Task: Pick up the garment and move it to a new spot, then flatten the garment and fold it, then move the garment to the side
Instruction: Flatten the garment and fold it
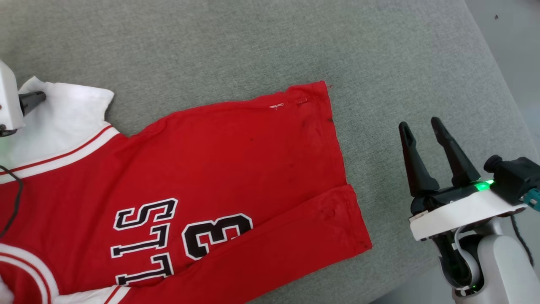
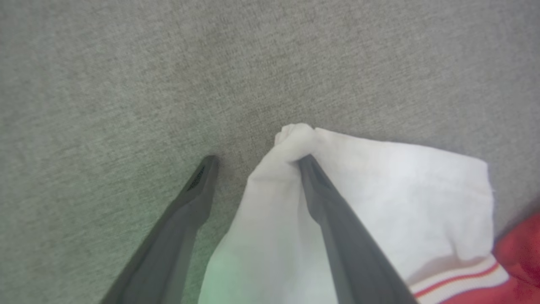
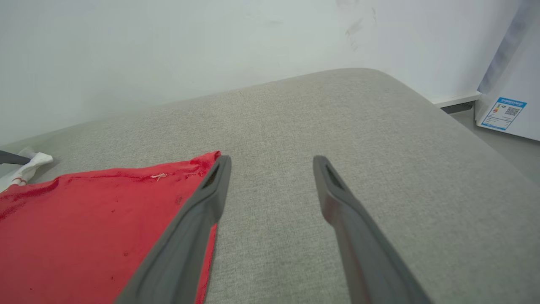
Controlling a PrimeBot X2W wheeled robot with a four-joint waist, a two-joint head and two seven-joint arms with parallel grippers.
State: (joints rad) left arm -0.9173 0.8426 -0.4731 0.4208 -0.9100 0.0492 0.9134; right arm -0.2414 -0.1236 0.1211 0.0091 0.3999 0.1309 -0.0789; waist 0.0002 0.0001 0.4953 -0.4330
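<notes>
Head view: the shirt (image 1: 236,160) is spread flat on a grey cushion (image 1: 253,42); black letters "LLS" and a "3" are legible. The right gripper (image 1: 420,123) is held open and empty beside the hem.
Left wrist view: the left gripper (image 2: 257,159) is spread wide, with one finger resting on the white sleeve (image 2: 400,190).
Right wrist view: a blue label (image 3: 504,113) is seen, its print illegible.

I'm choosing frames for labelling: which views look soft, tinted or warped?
Head view: sharp, evenly lit; a green light glows on the right gripper. Left wrist view: soft throughout, with a green cast on the grey fabric cushion and the white sleeve of the bright red jersey shirt. Right wrist view: fairly sharp, softer toward its bottom edge.
</notes>
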